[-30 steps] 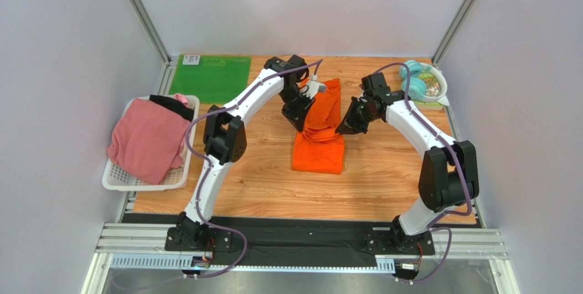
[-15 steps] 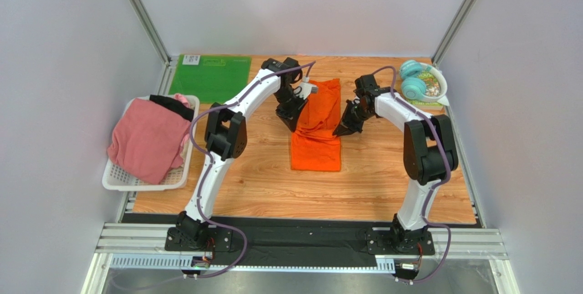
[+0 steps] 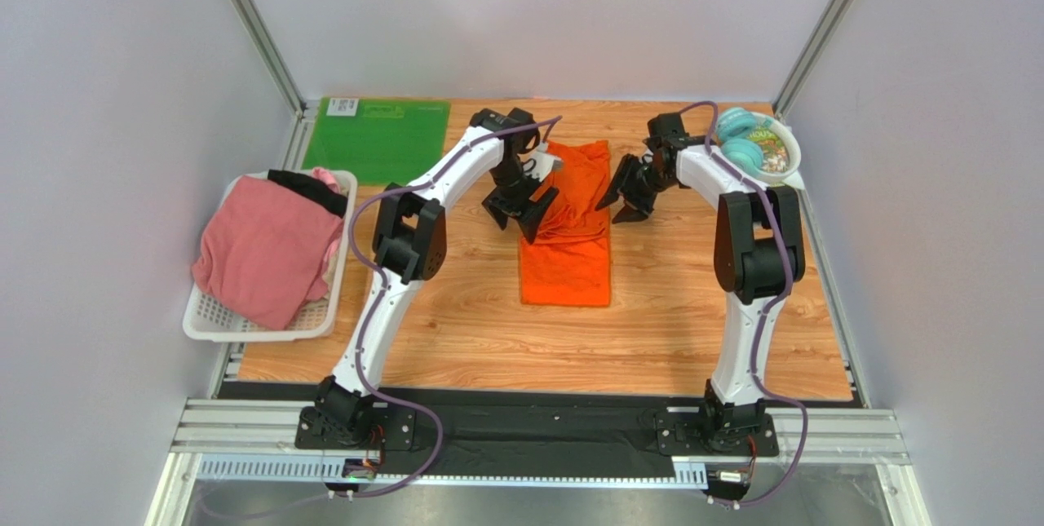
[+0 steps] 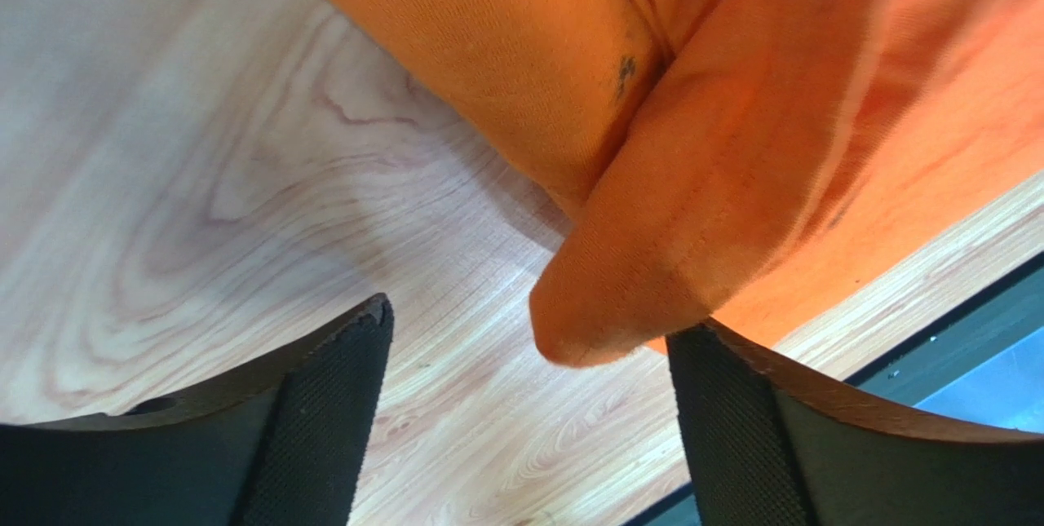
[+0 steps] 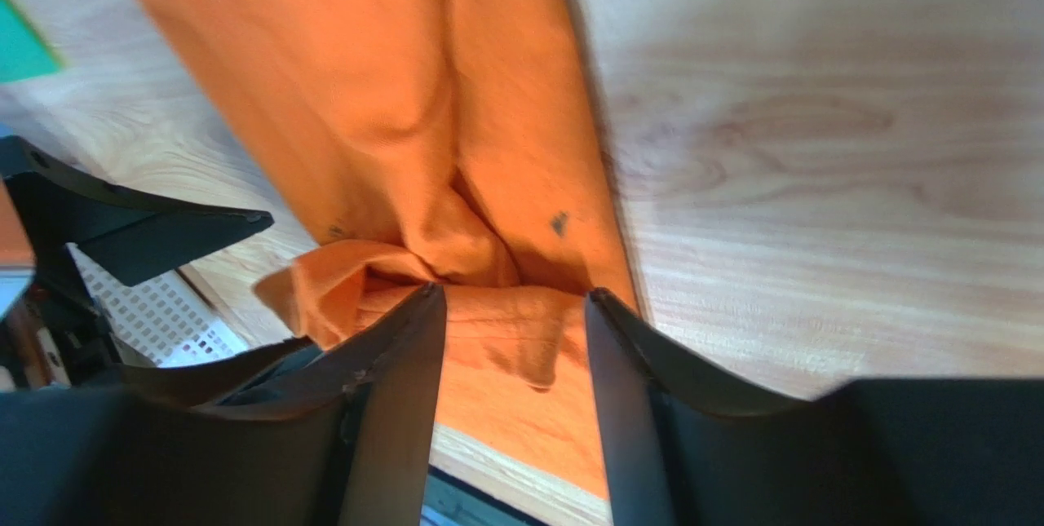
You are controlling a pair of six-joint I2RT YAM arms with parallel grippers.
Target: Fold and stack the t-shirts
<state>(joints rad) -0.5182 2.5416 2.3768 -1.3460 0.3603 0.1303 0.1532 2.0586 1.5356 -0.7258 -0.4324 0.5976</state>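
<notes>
The orange t-shirt (image 3: 566, 245) lies on the table as a long narrow strip, bunched and creased at its far half. My left gripper (image 3: 523, 211) stands open at the strip's left edge. In the left wrist view a loose orange corner (image 4: 637, 294) hangs between the wide fingers (image 4: 325, 416), close to the right one. My right gripper (image 3: 629, 198) is at the strip's right edge, its jaws (image 5: 509, 306) apart with a loose orange flap (image 5: 515, 337) beyond the tips. A pink t-shirt (image 3: 260, 251) and a black one (image 3: 306, 191) lie in the basket.
A white basket (image 3: 202, 324) sits at the table's left edge. A green mat (image 3: 378, 137) lies at the back left. A bowl with teal items (image 3: 760, 149) stands at the back right, close to the right arm's wrist.
Both grippers were shut on the orange t-shirt's raised fold and have opened and let it go. The right one moved toward the back of the table, and the cloth has settled lower.
</notes>
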